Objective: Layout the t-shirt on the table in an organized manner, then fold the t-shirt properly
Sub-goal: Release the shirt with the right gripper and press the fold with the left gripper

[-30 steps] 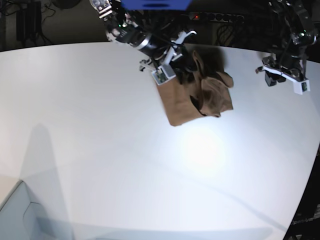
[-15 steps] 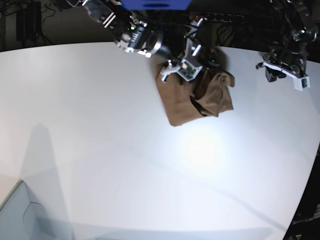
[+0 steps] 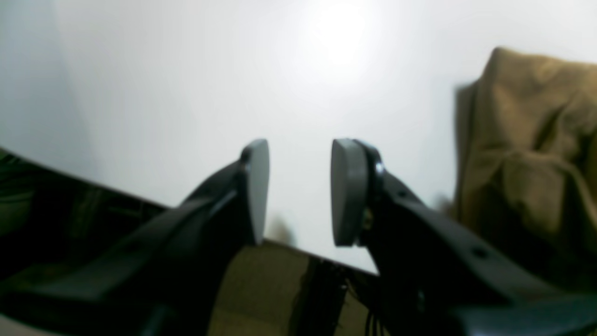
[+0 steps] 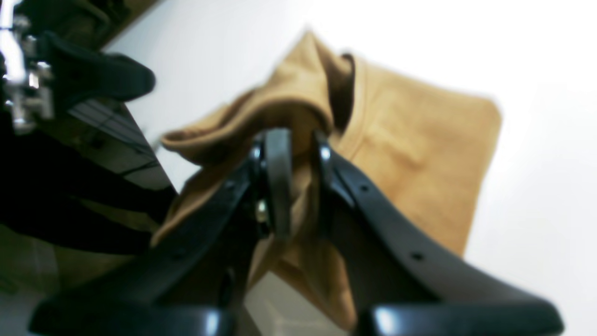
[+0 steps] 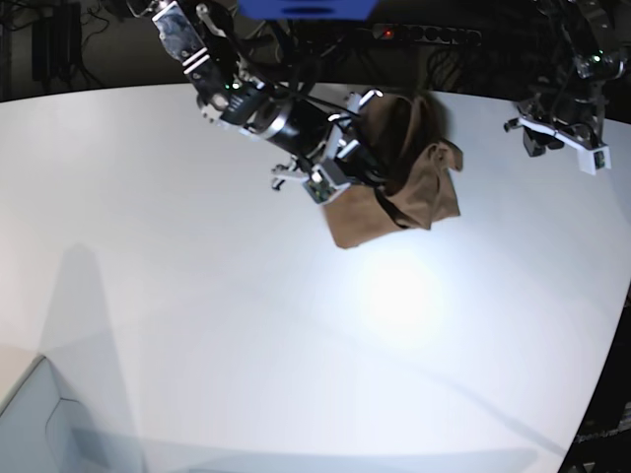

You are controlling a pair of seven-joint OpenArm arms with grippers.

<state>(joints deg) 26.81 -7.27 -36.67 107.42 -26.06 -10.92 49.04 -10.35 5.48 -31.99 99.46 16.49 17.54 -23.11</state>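
Observation:
The brown t-shirt (image 5: 419, 192) lies bunched in a heap at the far side of the white table (image 5: 197, 296). My right gripper (image 5: 357, 166) is at the heap's left side. In the right wrist view the right gripper (image 4: 298, 156) is shut on a raised fold of the t-shirt (image 4: 410, 140), and the fabric hangs from it. My left gripper (image 5: 540, 143) hovers to the right of the shirt, apart from it. In the left wrist view the left gripper (image 3: 301, 186) is open and empty over the table (image 3: 186, 93), with the t-shirt (image 3: 527, 154) at the right.
The table's curved edge runs down the right side (image 5: 616, 325), with dark floor beyond. A power strip and cables (image 5: 424, 34) lie behind the far edge. A pale box corner (image 5: 39, 424) shows at the lower left.
My right arm swung right, then back left and towards the front, dragging a shirt fold with it. The left arm has barely moved.

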